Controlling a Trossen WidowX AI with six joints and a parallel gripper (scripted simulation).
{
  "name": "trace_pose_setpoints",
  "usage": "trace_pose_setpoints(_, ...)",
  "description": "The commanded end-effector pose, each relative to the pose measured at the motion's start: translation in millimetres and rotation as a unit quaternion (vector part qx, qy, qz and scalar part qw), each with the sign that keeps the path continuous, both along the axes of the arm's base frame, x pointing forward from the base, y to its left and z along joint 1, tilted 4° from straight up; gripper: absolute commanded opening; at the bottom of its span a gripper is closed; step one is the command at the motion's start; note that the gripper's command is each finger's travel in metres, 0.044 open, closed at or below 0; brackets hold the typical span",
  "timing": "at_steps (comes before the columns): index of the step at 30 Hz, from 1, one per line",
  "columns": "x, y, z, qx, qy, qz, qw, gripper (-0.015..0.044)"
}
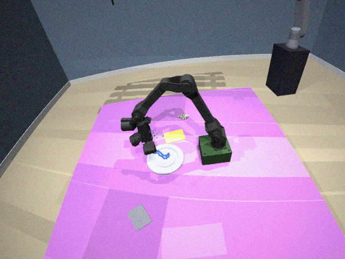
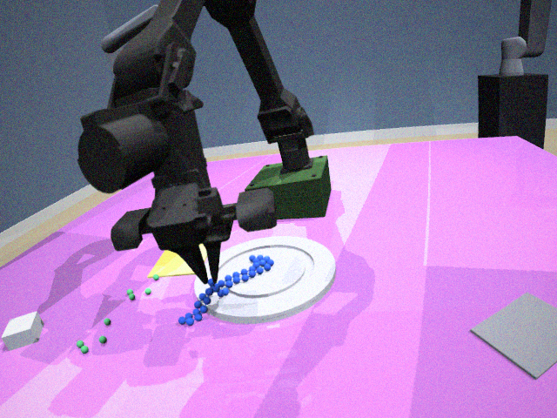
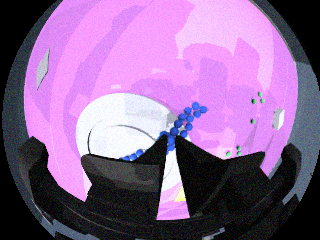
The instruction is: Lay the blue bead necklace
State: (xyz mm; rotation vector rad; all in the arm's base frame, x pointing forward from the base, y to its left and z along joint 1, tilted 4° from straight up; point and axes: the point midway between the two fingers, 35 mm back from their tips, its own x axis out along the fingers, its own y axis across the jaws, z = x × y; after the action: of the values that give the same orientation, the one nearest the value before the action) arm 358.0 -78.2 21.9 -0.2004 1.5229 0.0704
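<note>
The round white bead board (image 1: 165, 170) (image 2: 321, 260) (image 3: 100, 110) lies flat, with a ring groove. The blue bead necklace (image 1: 166, 156) (image 2: 244, 272) (image 3: 190, 119) is drawn into a narrow double strand. One end is bunched on the board's inner disc; the strand crosses the groove and rim, and the other end lies past the board's edge on the table in the exterior view. My gripper (image 2: 211, 284) (image 3: 170, 139) points down over the board's rim and is shut on the necklace, partway along the strand. The fingertips hide the pinched beads.
A yellow sheet (image 1: 174, 136) (image 2: 177, 265) lies beside the board. Several loose green beads (image 2: 107, 321) (image 3: 253, 121) and a white block (image 2: 22, 330) (image 3: 278, 119) lie to the left of it in the exterior view. A grey tile (image 1: 139, 217) (image 2: 524, 334) (image 3: 43, 68), a speckled pile (image 1: 183, 116) and the arm's green base (image 1: 215, 157) also stand out.
</note>
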Motion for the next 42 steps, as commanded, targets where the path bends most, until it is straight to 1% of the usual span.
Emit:
trace_pose_setpoints(1, -6, 9, 1, 0.001, 0.001, 0.000, 1.000, 0.0000)
trace_pose_setpoints(16, -34, 45, -4, 0.003, 0.002, 0.000, 1.000, 0.0000)
trace_pose_setpoints(20, -35, 46, -5, 0.003, 0.002, 0.000, 1.000, 0.0000)
trace_pose_setpoints(35, -34, 44, -29, 0.003, 0.002, 0.000, 1.000, 0.0000)
trace_pose_setpoints(42, -34, 44, -30, 0.003, 0.002, 0.000, 1.000, 0.0000)
